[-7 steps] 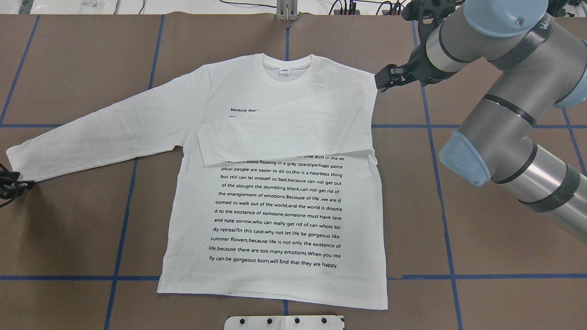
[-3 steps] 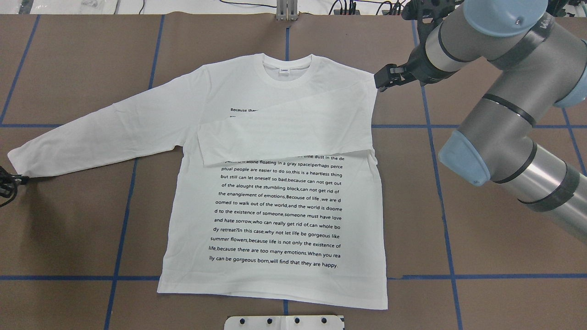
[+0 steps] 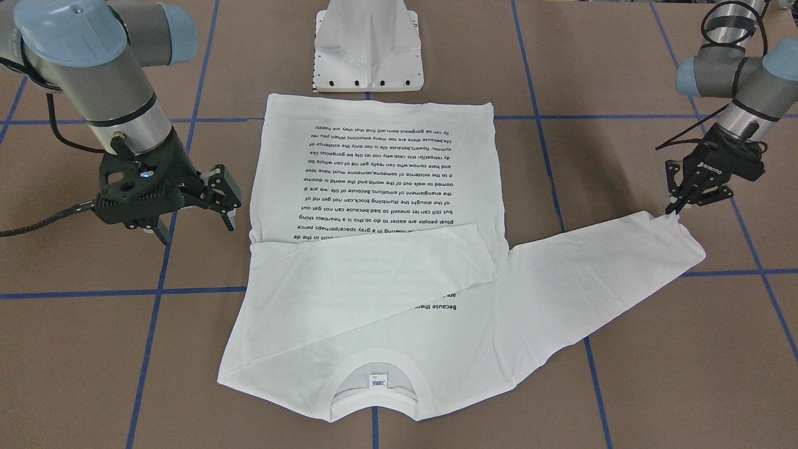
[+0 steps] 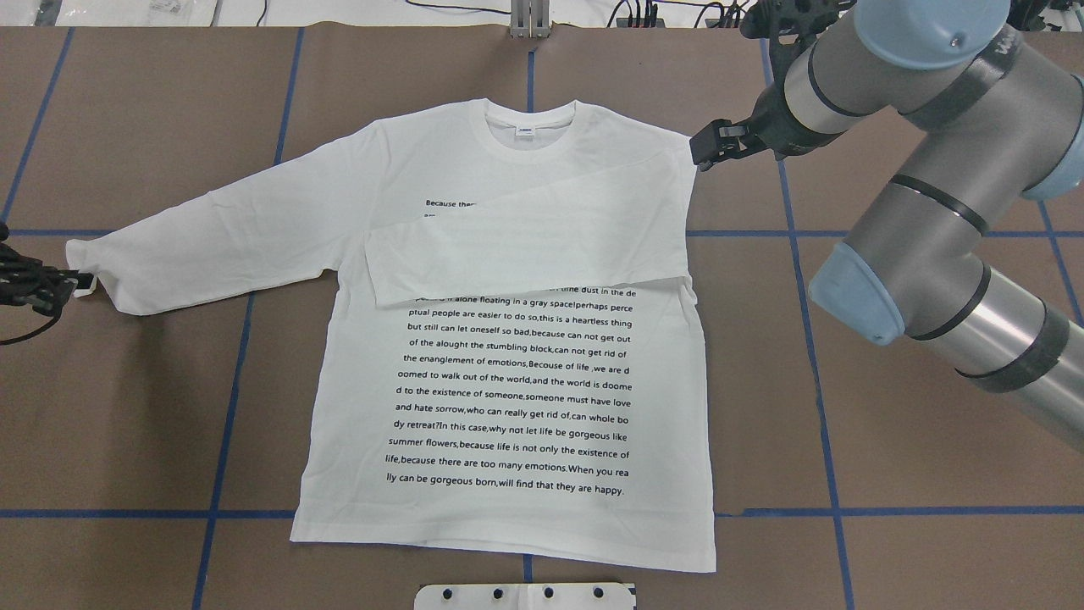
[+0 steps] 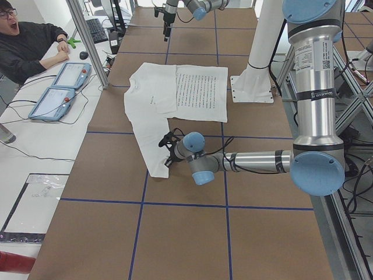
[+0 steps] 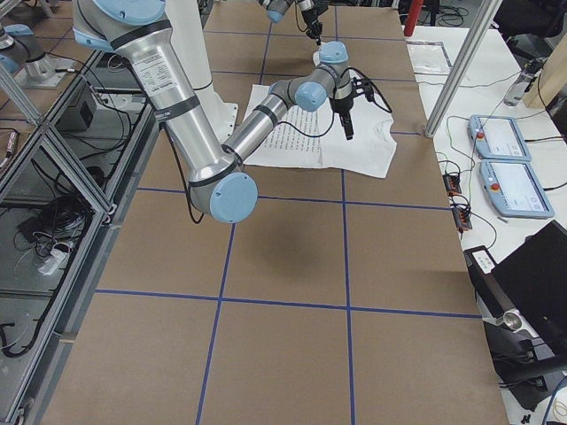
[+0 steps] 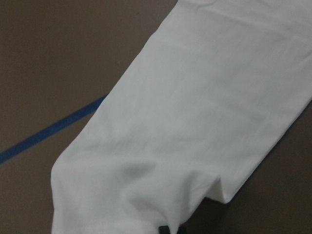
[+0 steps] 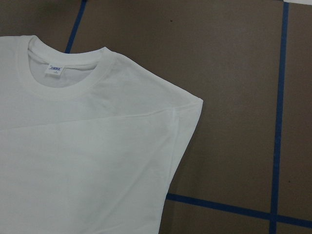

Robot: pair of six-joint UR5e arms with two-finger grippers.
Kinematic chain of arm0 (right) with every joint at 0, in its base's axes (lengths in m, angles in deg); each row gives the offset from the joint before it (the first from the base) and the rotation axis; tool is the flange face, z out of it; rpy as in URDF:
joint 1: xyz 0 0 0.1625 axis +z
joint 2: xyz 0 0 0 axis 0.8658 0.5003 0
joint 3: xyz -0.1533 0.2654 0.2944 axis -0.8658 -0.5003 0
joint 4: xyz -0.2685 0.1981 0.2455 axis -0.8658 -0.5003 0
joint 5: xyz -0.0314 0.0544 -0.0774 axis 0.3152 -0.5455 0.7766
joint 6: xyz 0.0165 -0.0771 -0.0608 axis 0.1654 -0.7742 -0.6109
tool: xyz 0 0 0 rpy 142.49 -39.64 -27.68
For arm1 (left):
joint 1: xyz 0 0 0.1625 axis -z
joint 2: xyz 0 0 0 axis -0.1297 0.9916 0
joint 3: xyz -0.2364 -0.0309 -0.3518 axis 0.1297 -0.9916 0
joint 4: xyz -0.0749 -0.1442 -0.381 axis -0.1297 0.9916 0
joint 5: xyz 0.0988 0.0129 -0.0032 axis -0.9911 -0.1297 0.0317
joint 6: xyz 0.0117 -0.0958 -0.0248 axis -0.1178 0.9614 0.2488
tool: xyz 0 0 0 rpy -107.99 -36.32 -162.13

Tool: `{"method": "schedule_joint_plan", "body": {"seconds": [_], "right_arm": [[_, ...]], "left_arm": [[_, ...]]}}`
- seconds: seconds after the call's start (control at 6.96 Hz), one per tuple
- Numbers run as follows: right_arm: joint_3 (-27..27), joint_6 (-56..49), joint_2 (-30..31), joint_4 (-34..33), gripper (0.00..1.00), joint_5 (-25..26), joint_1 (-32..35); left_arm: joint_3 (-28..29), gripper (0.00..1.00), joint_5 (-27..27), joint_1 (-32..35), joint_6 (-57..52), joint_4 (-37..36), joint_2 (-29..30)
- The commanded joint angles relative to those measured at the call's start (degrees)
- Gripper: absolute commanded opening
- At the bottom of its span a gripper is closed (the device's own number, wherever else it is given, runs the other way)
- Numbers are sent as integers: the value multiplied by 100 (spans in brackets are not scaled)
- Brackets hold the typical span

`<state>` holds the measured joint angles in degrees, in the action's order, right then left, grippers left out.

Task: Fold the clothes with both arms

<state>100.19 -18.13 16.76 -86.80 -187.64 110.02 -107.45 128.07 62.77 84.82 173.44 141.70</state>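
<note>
Mid sleeve-fold, by the look. Shows white T-shirt (image 3: pixel 374 187) flat, hem nearest pedestal base (image 3: pixel 368 56), one sleeve (image 3: pixel 349 268) already across chest. Has left gripper (image 3: pixel 673 209) pinching outstretched cuff (image 3: pixel 682 240), well aside of base; right gripper (image 3: pixel 227 199) released, beside the folded shoulder. Calls next for carrying cuff over chest.

the white t-shirt (image 8: pixel 87 161) fills your 9 o'clock side, collar (image 8: pixel 68 88) and neck label (image 8: pixel 55 69) at 10 o'clock; on the brown table (image 8: pixel 229 48), 2 blue tape lines (image 8: pixel 281 73) cross at 4 o'clock.
</note>
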Motion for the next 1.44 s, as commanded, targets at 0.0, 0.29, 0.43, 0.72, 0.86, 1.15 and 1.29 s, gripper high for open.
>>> {"method": "schedule_joint_plan", "body": {"seconds": [0.0,0.29,0.43,0.72,0.86,1.15,1.29], "right_arm": [[0,9,4,0,100,7,-4],[9,9,12,0,100,16,-12],[9,9,12,0,100,16,-12],[-9,9,12,0,100,16,-12],[-9,9,12,0,100,16,-12],[-35,0,12,0,100,16,-21],[-35,9,12,0,100,16,-21]], "left_arm": [[64,0,7,58,1243,-79,1159],[257,0,7,-3,2945,-471,2389],[284,0,-36,-352,3503,-988,3118],[599,0,-912,-1090,4620,-1580,4342],[801,0,-1177,-1346,4956,-1617,4764],[1162,0,-1800,-1891,5205,-1609,5224],[1163,0,-1838,-2076,5188,-1591,5243]]}}
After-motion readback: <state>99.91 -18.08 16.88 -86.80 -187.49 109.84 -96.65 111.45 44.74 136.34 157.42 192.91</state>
